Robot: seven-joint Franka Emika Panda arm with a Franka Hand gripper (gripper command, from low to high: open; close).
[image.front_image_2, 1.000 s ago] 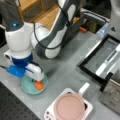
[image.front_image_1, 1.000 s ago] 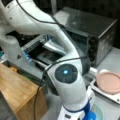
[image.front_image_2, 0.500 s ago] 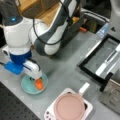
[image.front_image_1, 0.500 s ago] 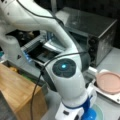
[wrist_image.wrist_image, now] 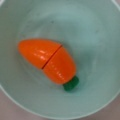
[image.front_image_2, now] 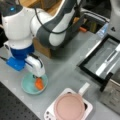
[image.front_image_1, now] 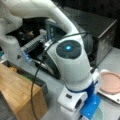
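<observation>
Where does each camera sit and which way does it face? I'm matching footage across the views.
Front view: close behind the arm's blue-lit joint, facing the black box; pink plate at right.
Front view: high, looking down on the table; arm over the teal bowl holding the toy carrot.
Wrist view: straight down into the bowl; gripper not showing.
Shared: the bowl; both front views show the plate.

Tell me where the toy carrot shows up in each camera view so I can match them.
Front view: the toy carrot is not visible; the arm hides most of the teal bowl, bottom right.
Front view: toy carrot lies in the bowl at lower left, under the gripper.
Wrist view: toy carrot at center.
Shared landmark: the teal bowl.
</observation>
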